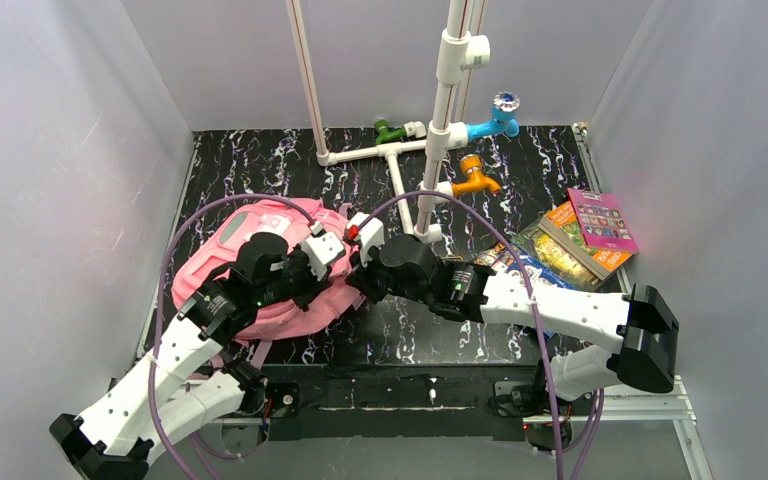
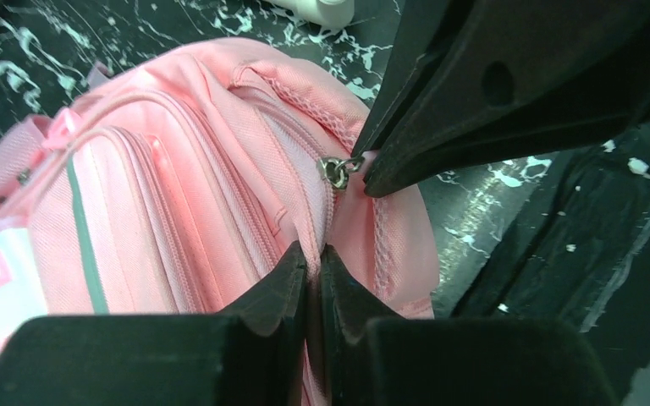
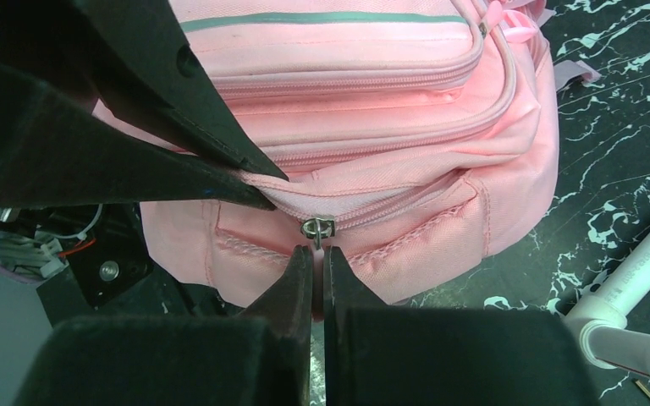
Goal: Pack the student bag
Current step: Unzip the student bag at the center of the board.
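The student bag (image 1: 252,222), a large pink backpack with grey stripes, lies on the left of the dark marbled table. In the left wrist view my left gripper (image 2: 314,254) is shut on a fold of the bag's pink fabric (image 2: 178,211) beside the main zip. Just above it is the metal zip slider (image 2: 336,172). In the right wrist view my right gripper (image 3: 317,252) is shut on the pink pull tab hanging from that slider (image 3: 316,228), at the bag's lower rim (image 3: 372,93). From above, both grippers meet at the bag's right edge: left gripper (image 1: 343,262), right gripper (image 1: 358,272).
A stack of books (image 1: 582,238) lies at the right of the table, a magenta one on top. A white pipe frame (image 1: 400,170) with green, blue and orange taps stands at the back centre. Grey walls close in the sides.
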